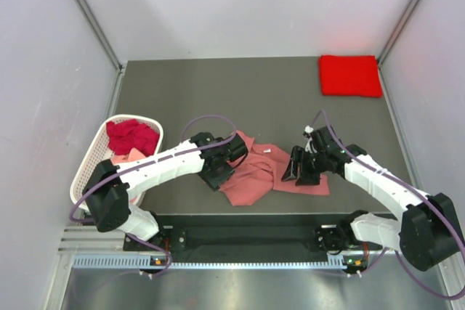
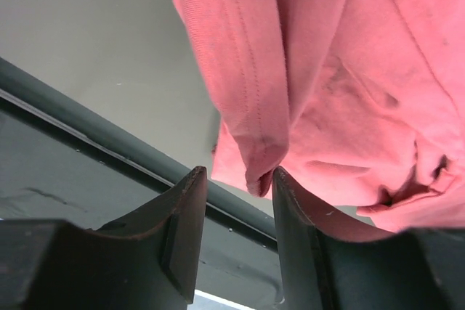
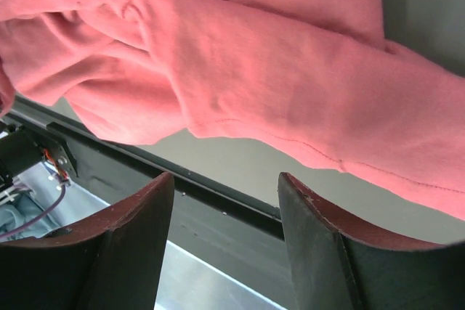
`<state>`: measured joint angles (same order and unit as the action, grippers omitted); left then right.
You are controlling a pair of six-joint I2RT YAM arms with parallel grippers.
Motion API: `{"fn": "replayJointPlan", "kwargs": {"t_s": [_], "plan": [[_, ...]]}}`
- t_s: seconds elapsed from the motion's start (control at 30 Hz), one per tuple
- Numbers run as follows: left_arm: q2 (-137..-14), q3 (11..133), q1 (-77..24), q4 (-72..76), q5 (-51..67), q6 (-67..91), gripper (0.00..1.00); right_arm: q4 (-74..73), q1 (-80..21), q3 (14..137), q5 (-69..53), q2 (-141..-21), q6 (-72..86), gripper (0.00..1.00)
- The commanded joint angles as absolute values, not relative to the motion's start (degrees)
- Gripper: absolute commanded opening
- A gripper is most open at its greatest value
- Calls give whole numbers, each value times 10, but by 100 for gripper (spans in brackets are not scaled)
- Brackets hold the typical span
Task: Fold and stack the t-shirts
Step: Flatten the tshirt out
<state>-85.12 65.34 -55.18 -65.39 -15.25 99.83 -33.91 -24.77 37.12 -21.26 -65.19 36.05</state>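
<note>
A salmon pink t-shirt (image 1: 258, 172) lies crumpled on the dark table near the front edge, between my two grippers. My left gripper (image 1: 220, 177) is at its left edge. In the left wrist view this gripper (image 2: 238, 172) is open, and a hanging fold of the pink cloth (image 2: 259, 172) dips between the fingertips, close to the right finger (image 2: 290, 208). My right gripper (image 1: 300, 173) sits over the shirt's right part. In the right wrist view it (image 3: 226, 176) is open with nothing between the fingers, and the pink cloth (image 3: 276, 85) lies just beyond the tips. A bright red t-shirt (image 1: 350, 75) lies folded at the far right corner.
A white slotted basket (image 1: 93, 157) stands at the left table edge, holding a dark crimson shirt (image 1: 132, 136) over a paler pink one (image 1: 128, 156). The black front rail (image 1: 247, 237) runs just below the pink shirt. Grey walls close in both sides.
</note>
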Motion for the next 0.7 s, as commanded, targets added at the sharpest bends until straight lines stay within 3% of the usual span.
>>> {"fn": "replayJointPlan", "kwargs": {"t_s": [0.0, 0.3, 0.4, 0.43, 0.47, 0.67], "plan": [[-849, 650, -549, -634, -158, 1012, 46, -333, -237, 369, -222, -639, 354, 60], [-868, 658, -543, -632, -164, 1005, 32, -349, -224, 376, -222, -632, 341, 59], [-868, 659, -539, -634, -163, 1001, 16, -355, -217, 375, -221, -628, 338, 59], [-866, 659, -538, -638, -164, 997, 3, -358, -214, 376, -221, -627, 337, 59], [-858, 658, -534, -642, -170, 992, 0, -366, -206, 376, -218, -627, 335, 59], [-787, 649, -512, -697, -244, 960, 0, -453, -142, 405, -144, -648, 305, 63]]}}
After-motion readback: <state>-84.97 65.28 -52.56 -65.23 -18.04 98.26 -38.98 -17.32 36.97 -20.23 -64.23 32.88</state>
